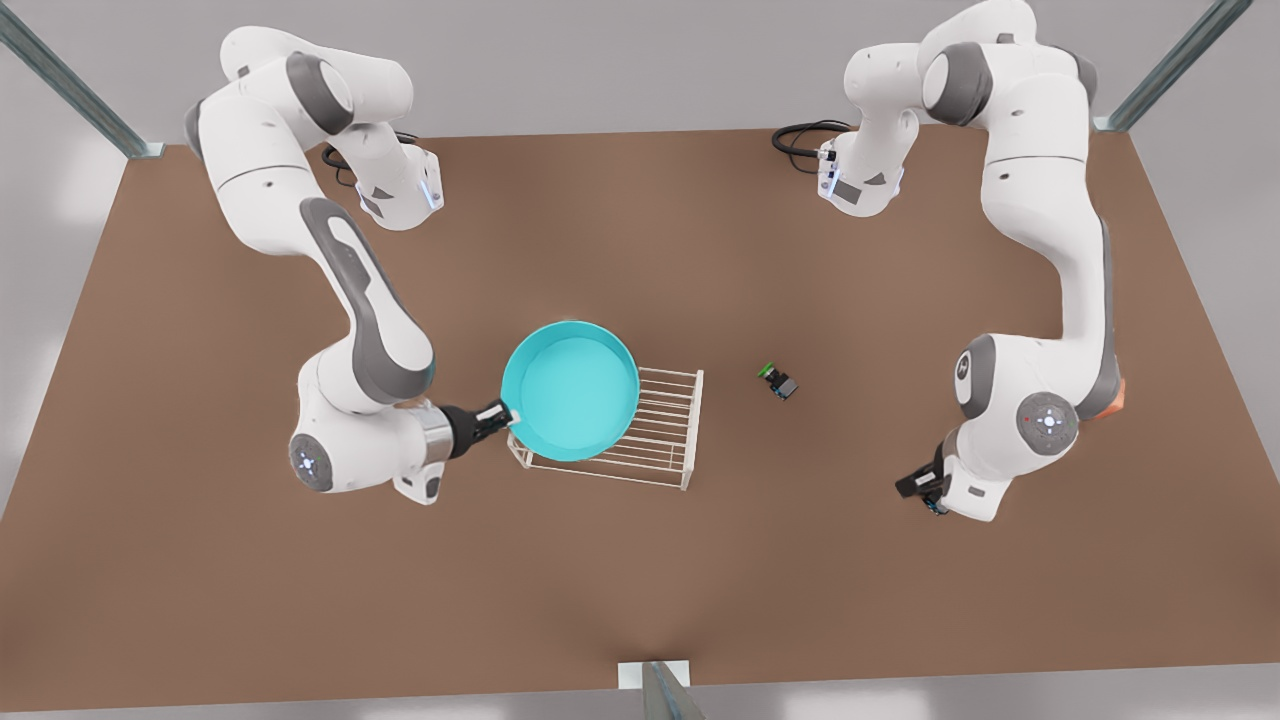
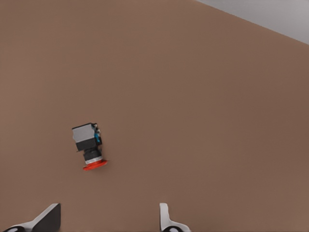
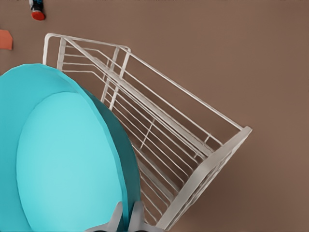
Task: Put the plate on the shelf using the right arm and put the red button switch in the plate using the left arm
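Note:
The turquoise plate [image 1: 570, 390] hangs tilted over the end of the white wire shelf [image 1: 660, 440] on the front view's left, and I cannot tell whether they touch. My right gripper [image 1: 503, 414] is shut on the plate's rim. The right wrist view has the plate [image 3: 63, 159], the gripper [image 3: 126, 220] on its rim and the shelf [image 3: 159, 130] under it. The red button switch [image 2: 89, 147] lies on its side on the table, just ahead of my open left gripper [image 2: 108, 222]. That left gripper [image 1: 922, 488] hangs low at the front view's right. The red button switch [image 3: 36, 10] is also seen far off.
A green-capped switch [image 1: 778, 382] lies on the brown table [image 1: 640, 590] to the front view's right of the shelf. An orange corner [image 1: 1116, 396] peeks from behind the left arm's elbow.

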`<act>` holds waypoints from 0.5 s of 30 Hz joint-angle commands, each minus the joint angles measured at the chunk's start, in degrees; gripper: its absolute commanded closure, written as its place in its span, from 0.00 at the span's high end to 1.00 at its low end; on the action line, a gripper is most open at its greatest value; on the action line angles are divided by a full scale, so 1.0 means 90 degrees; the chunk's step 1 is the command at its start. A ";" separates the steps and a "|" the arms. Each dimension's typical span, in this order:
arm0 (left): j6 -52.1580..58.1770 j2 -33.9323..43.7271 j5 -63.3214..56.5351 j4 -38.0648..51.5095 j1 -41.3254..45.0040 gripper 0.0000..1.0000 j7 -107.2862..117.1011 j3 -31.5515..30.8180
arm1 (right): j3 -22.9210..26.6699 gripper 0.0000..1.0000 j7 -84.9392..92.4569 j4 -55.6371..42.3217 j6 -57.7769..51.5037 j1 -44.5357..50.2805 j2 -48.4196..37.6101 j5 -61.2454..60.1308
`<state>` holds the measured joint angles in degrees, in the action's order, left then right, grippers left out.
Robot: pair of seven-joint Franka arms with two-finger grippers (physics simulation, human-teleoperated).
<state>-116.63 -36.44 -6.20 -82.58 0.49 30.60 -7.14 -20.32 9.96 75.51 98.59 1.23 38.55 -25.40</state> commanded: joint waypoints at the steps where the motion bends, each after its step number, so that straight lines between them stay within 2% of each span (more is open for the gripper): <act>1: -0.0879 -0.0160 -0.0571 -0.0053 0.0034 1.00 0.1376 0.0003 | 0.0002 0.20 -0.0658 -0.0002 0.0725 0.0029 0.0053 0.0010; 5: -0.1299 -0.0502 -0.0562 -0.0014 -0.0132 1.00 0.1473 0.0120 | 0.0002 0.20 -0.0668 0.0330 0.0852 0.0136 0.0013 0.0000; 7: -0.1631 -0.0541 -0.0542 -0.0258 -0.0464 1.00 0.1356 0.0110 | 0.0002 0.20 -0.0678 0.0515 0.0998 0.0224 -0.0025 0.0000; 8: -0.2138 -0.0512 -0.0532 -0.0707 -0.0494 1.00 0.1151 0.0110 | 0.0002 0.20 -0.0678 0.0555 0.1037 0.0263 -0.0055 0.0000; 9: -0.2227 -0.0521 -0.0513 -0.0756 -0.0503 1.00 0.1151 0.0110 | 0.0002 0.24 -0.0678 0.0565 0.1037 0.0263 -0.0055 0.0000; 10: -0.2217 -0.0511 -0.0493 -0.0766 -0.0503 1.00 0.1151 0.0110 | -0.0007 0.59 -0.0726 0.0565 0.1047 0.0273 -0.0065 -0.0019; 11: -0.2217 -0.0531 -0.0493 -0.0776 -0.0503 1.00 0.1209 0.0110 | 0.0002 1.00 -0.0960 0.0565 0.1047 0.0273 -0.0104 -0.0175; 13: -0.2217 -0.0551 -0.0503 -0.0776 -0.0562 1.00 0.1209 0.0110 | 0.0032 1.00 -0.0912 0.0545 0.0795 0.0078 -0.0581 -0.0185; 15: -0.2256 -0.0589 -0.0493 -0.0737 -0.0611 1.00 0.1229 0.0110 | 0.0100 1.00 -0.1184 0.0331 -0.0426 -0.0576 -0.1578 -0.0351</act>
<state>-133.71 -41.84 -10.55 -89.29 -4.96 36.94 -6.15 -19.64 5.74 78.50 102.67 -2.37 27.26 -27.23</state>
